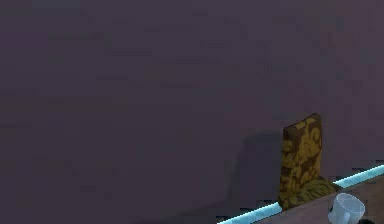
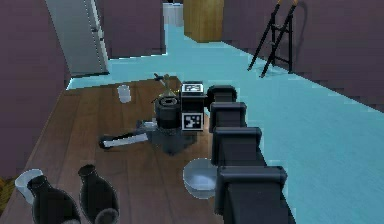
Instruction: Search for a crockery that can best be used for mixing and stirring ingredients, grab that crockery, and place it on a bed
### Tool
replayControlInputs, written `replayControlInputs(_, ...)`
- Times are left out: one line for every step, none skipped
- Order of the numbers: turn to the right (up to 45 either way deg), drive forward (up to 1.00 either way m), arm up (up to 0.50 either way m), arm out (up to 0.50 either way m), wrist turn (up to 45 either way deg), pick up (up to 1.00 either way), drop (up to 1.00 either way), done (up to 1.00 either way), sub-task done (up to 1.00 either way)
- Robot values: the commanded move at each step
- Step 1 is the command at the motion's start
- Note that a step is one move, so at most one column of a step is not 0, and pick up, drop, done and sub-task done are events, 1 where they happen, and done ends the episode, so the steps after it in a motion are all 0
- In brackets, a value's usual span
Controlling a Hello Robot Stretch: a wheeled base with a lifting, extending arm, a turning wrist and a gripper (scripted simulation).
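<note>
A dark purple wall (image 1: 150, 90) stands close ahead in the forward view. A thin strip of teal floor (image 1: 250, 212) runs at five o'clock, beside a brown patterned slab (image 1: 303, 160). In the arm side view the floor lies open from twelve to three o'clock beyond the desk (image 2: 90, 120), reaching a white door (image 2: 80, 35) and a folding ladder (image 2: 278, 40). A pale bowl (image 2: 203, 180) sits on the desk at six o'clock, just beside the arm (image 2: 240, 150). The hand (image 2: 140, 133) is at centre above the desk. I cannot tell its grip, or whether it holds anything.
</note>
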Motion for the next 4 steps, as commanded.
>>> replayControlInputs(0.0,0.00,0.00,0.00,45.0,0.00,0.00,0.00,0.00)
replayControlInputs(0.0,0.00,0.00,0.00,21.0,0.00,0.00,0.00,0.00)
replayControlInputs(0.0,0.00,-0.30,0.00,0.0,0.00,0.00,0.00,0.00)
replayControlInputs(0.0,0.00,0.00,0.00,0.0,1.00,0.00,0.00,0.00)
